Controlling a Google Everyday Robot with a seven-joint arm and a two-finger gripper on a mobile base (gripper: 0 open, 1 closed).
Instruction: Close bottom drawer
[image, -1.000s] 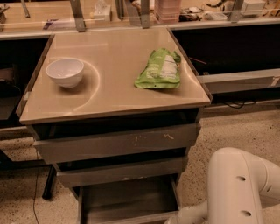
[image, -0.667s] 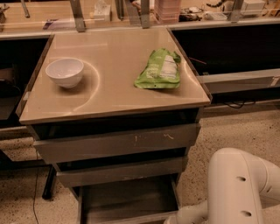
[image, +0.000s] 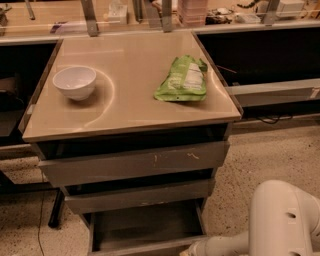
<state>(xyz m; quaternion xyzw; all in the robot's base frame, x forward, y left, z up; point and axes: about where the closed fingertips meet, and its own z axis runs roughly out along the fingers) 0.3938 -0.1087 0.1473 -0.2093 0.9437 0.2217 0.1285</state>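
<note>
The bottom drawer (image: 145, 227) is the lowest and narrowest of three grey drawers under the beige tabletop. It stands pulled out, its grey tray floor showing; its front runs along the bottom edge of the view. My white arm (image: 285, 220) fills the lower right corner and reaches left along the bottom edge toward the drawer's right front corner. The gripper itself is partly in view at the bottom edge.
The top drawer front (image: 135, 162) has white scratch marks; the middle drawer front (image: 140, 196) sits below it. A white bowl (image: 74, 82) and a green bag (image: 183, 79) lie on the tabletop (image: 130, 105). Speckled floor lies to the right. Dark shelves flank the cabinet.
</note>
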